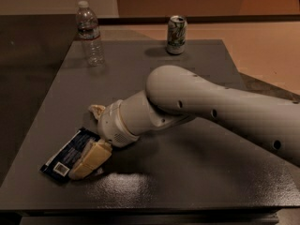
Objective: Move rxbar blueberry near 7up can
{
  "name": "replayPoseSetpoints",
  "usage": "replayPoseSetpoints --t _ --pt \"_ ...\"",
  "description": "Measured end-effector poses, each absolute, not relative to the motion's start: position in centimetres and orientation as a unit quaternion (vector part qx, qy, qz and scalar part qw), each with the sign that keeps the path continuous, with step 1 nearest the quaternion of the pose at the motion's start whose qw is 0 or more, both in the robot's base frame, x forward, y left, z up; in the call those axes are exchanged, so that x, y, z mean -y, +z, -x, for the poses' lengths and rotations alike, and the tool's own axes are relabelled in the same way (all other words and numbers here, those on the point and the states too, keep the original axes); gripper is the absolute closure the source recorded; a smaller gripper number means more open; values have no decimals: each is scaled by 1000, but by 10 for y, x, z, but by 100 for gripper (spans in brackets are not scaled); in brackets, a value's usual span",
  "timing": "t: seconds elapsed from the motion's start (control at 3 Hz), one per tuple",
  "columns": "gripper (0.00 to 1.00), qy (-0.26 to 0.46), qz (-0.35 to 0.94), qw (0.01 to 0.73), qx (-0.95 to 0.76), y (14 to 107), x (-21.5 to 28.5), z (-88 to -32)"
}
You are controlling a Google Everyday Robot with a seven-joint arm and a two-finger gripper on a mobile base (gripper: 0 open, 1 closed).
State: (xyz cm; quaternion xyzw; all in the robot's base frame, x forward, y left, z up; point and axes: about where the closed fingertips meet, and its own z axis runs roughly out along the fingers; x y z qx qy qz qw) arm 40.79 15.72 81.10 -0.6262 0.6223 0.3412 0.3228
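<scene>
The rxbar blueberry [64, 154] is a flat dark navy wrapper with a white barcode patch at its near end. It lies on the grey table [197, 172] near the front left corner. My gripper [93, 135] is low over the table at the bar's right end, its fingers spread apart. The near cream finger [91, 157] overlaps the bar's right edge and the far finger [97, 109] sits just beyond the bar. The 7up can [176, 34] stands upright at the table's far edge, well away from the bar.
A clear plastic water bottle [90, 33] with a white cap stands at the table's far left. My thick white arm [211, 111] crosses the table from the right. The table's front edge runs just below the bar.
</scene>
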Motion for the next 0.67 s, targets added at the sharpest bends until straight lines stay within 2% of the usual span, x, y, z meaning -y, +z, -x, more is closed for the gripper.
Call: replayPoseSetpoints --t 0.67 --pt "87 341 626 323 -622 819 -157 -408"
